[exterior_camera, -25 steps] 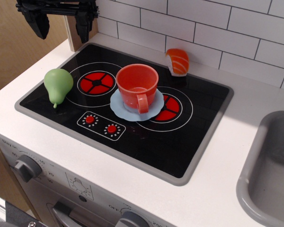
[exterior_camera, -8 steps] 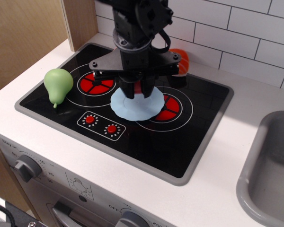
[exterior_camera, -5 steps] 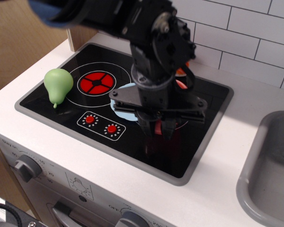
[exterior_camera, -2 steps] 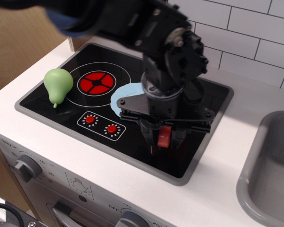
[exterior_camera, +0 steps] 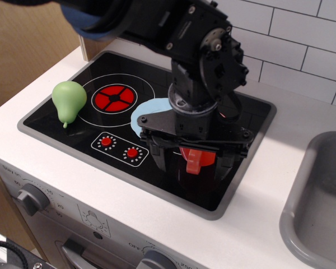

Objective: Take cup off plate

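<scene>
The red-orange cup stands on the black stovetop near its front right, its handle toward me. It is off the light blue plate, which lies behind and to the left, partly hidden by the arm. My gripper is low over the cup with its two black fingers spread wide on either side of it, not touching it. The gripper is open.
A green pear lies at the stovetop's left edge. A red burner circle and two red knobs are left of the gripper. A grey sink is at the right. White tiles run behind.
The gripper carried the cup off the plate to the stovetop's front right and lowered it. Since the last frame, its fingers have spread apart and let go of the cup.
</scene>
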`<state>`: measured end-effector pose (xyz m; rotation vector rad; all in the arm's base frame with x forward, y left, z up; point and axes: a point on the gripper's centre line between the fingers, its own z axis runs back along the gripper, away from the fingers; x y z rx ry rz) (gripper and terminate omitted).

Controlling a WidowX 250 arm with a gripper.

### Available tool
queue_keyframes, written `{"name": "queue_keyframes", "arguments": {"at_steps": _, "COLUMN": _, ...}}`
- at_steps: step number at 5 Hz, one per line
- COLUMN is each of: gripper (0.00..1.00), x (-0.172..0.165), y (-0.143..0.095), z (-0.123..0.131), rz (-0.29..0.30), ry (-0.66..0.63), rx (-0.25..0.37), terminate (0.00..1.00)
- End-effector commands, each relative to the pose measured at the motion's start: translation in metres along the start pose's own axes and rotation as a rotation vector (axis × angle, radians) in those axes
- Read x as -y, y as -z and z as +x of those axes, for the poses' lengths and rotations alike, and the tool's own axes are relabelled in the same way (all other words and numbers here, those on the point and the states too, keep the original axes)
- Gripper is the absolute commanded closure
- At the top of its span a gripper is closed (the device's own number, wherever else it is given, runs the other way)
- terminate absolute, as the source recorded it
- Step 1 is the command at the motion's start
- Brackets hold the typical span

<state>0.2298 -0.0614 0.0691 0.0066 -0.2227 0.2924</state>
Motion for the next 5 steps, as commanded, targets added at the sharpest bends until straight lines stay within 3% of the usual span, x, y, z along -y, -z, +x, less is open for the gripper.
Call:
{"name": "queue_keyframes", "arguments": {"at_steps": 1, "gripper": 0.00, "x": -0.003, "y": -0.061, "z": 0.031, "rz": -0.058, "ry": -0.087, "rx": 0.078, "terminate": 0.00}}
{"name": "queue_keyframes", "arguments": {"at_steps": 2, "gripper": 0.00, "x": -0.013, "y": -0.074, "z": 0.050, "rz": -0.019, "ry": -0.115, "rx": 0.071, "terminate": 0.00}}
{"name": "queue_keyframes", "arguments": {"at_steps": 4, "gripper": 0.00, "x": -0.013, "y": -0.074, "z": 0.050, "rz": -0.019, "ry": -0.115, "rx": 0.071, "terminate": 0.00}}
{"name": "queue_keyframes", "arguments": {"at_steps": 5, "gripper": 0.00, "x": -0.013, "y": -0.074, "z": 0.050, "rz": -0.019, "ry": -0.115, "rx": 0.071, "terminate": 1.00}}
